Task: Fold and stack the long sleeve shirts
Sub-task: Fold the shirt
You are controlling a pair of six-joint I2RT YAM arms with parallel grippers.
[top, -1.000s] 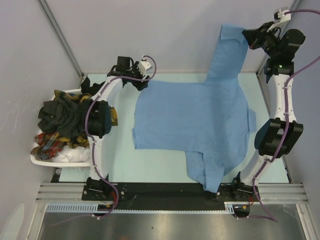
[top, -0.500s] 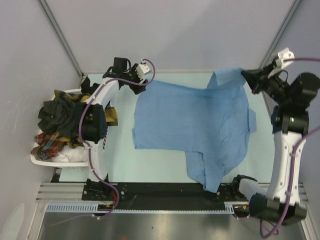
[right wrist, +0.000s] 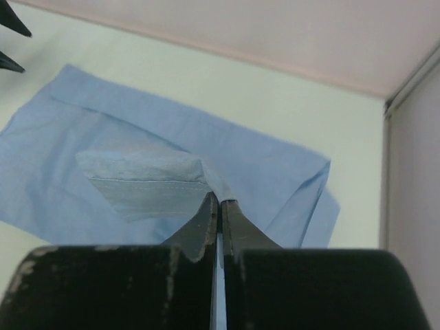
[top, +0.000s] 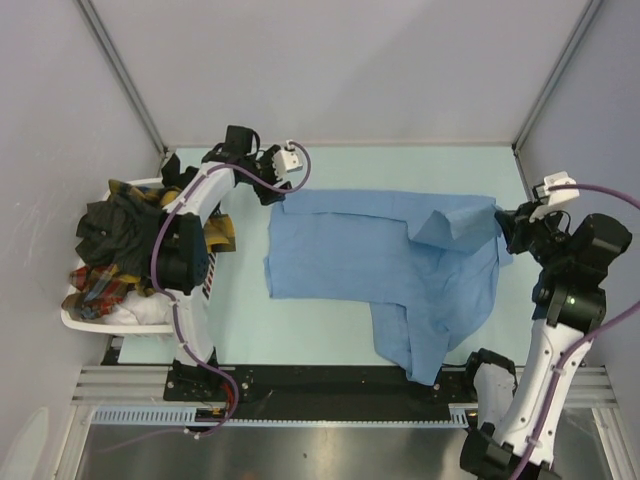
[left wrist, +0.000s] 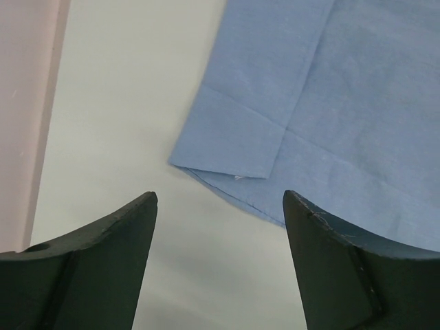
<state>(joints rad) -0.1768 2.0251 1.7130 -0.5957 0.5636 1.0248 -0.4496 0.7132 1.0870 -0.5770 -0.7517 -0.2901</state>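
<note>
Light blue, the shirt [top: 380, 260] lies spread flat on our pale green table [top: 240, 320], between our two arms. Nearest us, one sleeve [top: 412, 345] is folded down toward the near edge, and its end overlaps the black rail [top: 320, 380] by the arm bases.

To our left, just beside the left arm, stands a white basket [top: 75, 322]. It holds a heap of other shirts: a dark one [top: 115, 235] on top, a red plaid one [top: 95, 282] low at the near side, and a yellow-black plaid one [top: 222, 232] spilling over the rim toward the arm.

Farther back, on our right, the second sleeve [top: 455, 215] is drawn across the far right part of the shirt's body. Our right gripper [top: 503, 222] is pinched tight on this sleeve. In its wrist view the fingers [right wrist: 206, 220] meet with a thin edge of blue cloth between them, and a cuff [right wrist: 148, 185] with a line of stitching shows just beyond.

Farthest back, our left gripper [top: 272, 192] hovers at the shirt's far left corner, its jaws spread wide and holding nothing. Its wrist view shows the folded hem corner [left wrist: 230, 148] lying on the table ahead of the fingers. The tips do not touch the cloth.
</note>
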